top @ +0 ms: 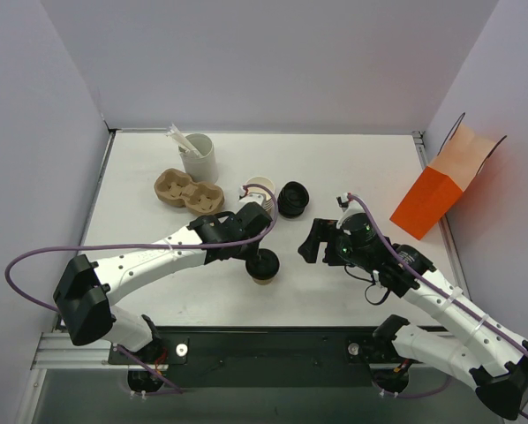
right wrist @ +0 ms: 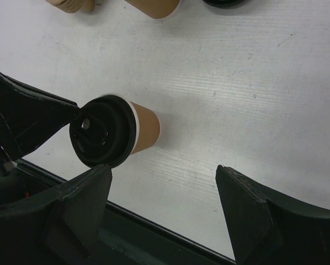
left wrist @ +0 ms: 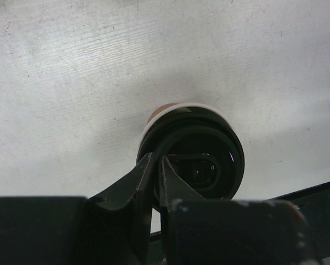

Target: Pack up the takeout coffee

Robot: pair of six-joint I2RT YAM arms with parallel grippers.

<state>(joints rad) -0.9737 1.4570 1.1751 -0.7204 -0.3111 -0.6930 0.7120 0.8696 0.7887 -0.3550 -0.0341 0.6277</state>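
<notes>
A white table (top: 352,168) seen from above, with two robot arms reaching in from the near edge. The takeout coffee (top: 264,267), a small tan-brown paper cup under a round black lid (right wrist: 101,132), stands near the middle of the table's front edge, between the two grippers.

The left gripper (top: 258,256) is at the cup. In its wrist view the fingers (left wrist: 148,179) are drawn almost together, with a thin slit between them, and they sit against the near edge of the lid. Whether the lid's rim is nipped in that slit cannot be told. A thin white band of the cup's rim shows under the lid.

The right gripper (top: 315,240) hangs just to the right of the cup, with its fingers spread wide and holding nothing.

Further back on the table are a tan moulded cup carrier (top: 187,191), a white cup holding stirrers (top: 198,157), a stack of lidless cups (top: 260,189) and a pile of loose black lids (top: 292,199). An open orange paper bag (top: 433,196) stands well apart at the right edge.

Likely risks from here:
- The lid may not be fully seated, and a lift by its rim could pull it off or leave the cup behind.
- A sideways nudge from the left fingers could tip the light cup.
- A hard squeeze on the paper wall by the right gripper could buckle it and pop the lid.
- The two arms are close together and could knock each other.
</notes>
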